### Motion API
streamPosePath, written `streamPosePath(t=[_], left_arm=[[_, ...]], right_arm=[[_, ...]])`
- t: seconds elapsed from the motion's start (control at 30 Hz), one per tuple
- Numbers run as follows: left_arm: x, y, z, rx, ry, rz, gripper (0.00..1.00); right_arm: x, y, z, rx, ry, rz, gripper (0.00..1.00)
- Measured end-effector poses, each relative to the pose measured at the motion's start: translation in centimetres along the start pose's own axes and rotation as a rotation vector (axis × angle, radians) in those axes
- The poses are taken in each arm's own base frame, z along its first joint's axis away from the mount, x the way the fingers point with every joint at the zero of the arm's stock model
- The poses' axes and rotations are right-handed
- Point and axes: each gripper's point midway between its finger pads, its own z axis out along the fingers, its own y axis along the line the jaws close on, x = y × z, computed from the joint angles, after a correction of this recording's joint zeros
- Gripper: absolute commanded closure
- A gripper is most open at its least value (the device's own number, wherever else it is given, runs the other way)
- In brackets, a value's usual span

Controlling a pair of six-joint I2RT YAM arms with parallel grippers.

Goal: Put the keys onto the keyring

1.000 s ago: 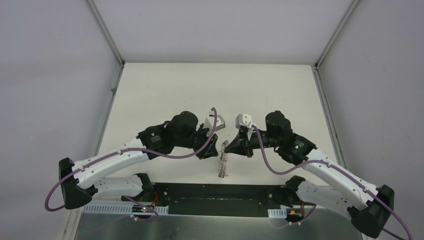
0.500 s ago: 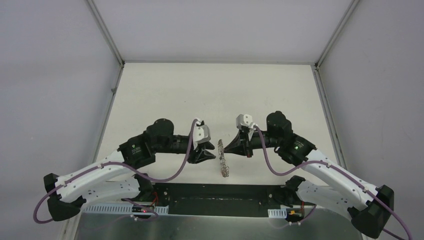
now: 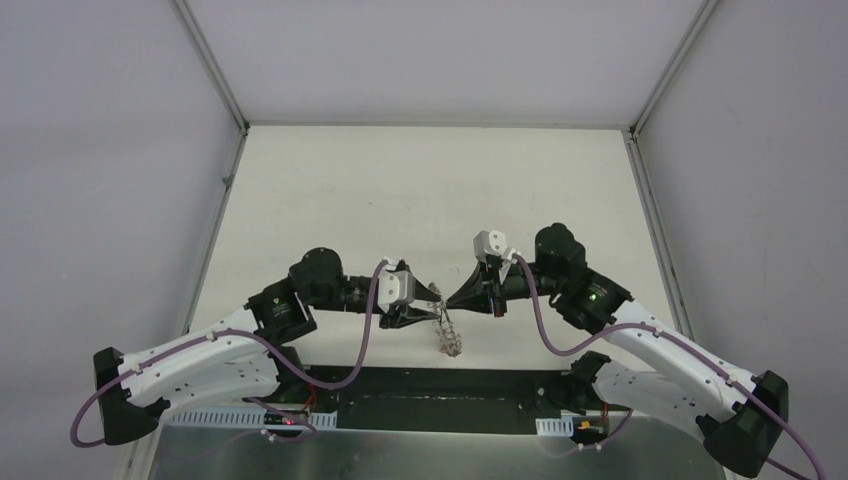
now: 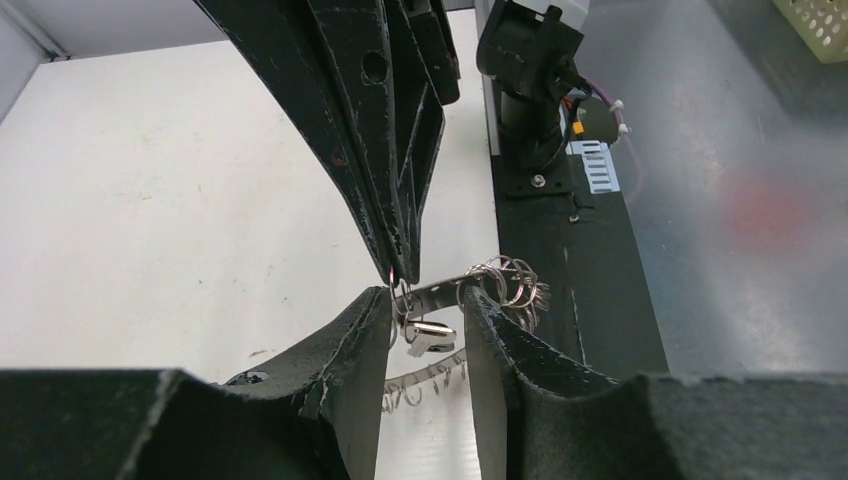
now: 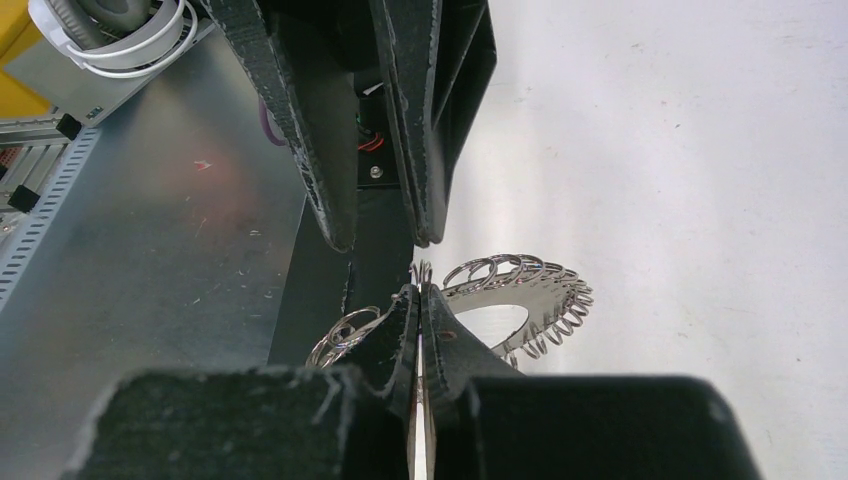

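The keyring [image 3: 449,337], a silvery band fringed with wire loops, hangs on edge over the table's near middle. My right gripper [image 3: 453,298] is shut on one of its loops; in the right wrist view the gripper [image 5: 418,293] pinches the wire, with the keyring [image 5: 545,290] spreading to the right. My left gripper [image 3: 426,316] stands open right beside it. In the left wrist view a small silver key [image 4: 432,335] of the keys dangles from a loop at the keyring's band [image 4: 450,288], between the fingers of my left gripper [image 4: 427,300], untouched by either as far as I can see.
White table [image 3: 420,190] enclosed by grey walls on three sides. The black base plate [image 3: 430,395] and a metal strip run along the near edge below the ring. The right arm's base [image 4: 530,90] and a pale basket [image 4: 825,15] lie behind the ring in the left wrist view.
My left gripper let go and widened, drew back left, then came back up to the ring with its wrist turned. The right gripper stayed shut on the ring, which swung slightly.
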Motion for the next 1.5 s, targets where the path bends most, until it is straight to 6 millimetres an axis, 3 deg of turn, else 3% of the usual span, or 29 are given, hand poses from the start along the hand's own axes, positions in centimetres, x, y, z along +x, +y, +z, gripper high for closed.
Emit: streamPosePath(t=[0.67, 0.97, 1.2, 1.5], left_arm=[[1.1, 1.0, 1.2, -0.022, 0.029, -0.022, 0.63], [1.4, 1.4, 0.9, -0.057, 0.038, -0.030, 0.87], [1.6, 1.1, 0.8, -0.049, 0.048, -0.040, 0.78], [2.5, 1.0, 1.2, -0.044, 0.074, -0.074, 0.81]], right_arm=[[-0.1, 0.1, 0.0, -0.006, -0.005, -0.002, 1.00], [-0.1, 0.1, 0.0, -0.005, -0.005, -0.002, 1.00], [-0.2, 0.1, 0.0, -0.004, -0.006, -0.005, 1.00], [-0.1, 0.1, 0.0, -0.002, -0.004, -0.002, 1.00]])
